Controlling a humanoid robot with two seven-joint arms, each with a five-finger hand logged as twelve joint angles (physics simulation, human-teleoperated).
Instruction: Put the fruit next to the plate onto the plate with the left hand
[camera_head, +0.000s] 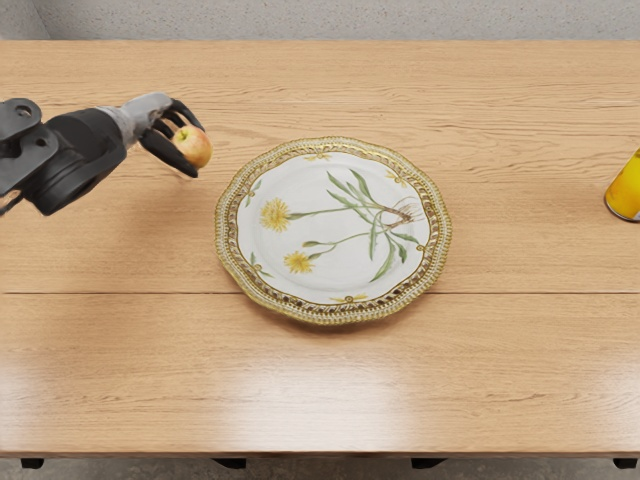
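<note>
Here, the fruit (193, 146) is gripped within the curled fingers of the left hand (170, 135), while the plate (333, 230) is seen just beyond its fingertips, untouched.

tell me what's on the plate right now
Only painted flowers show on the plate; the fruit is in the left hand, to its left. The table beneath is hidden.

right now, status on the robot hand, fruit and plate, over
Left robot hand shut on fruit, just left of plate, not over it yet. Nothing between them. Yellow object at far right edge, off the path.
</note>
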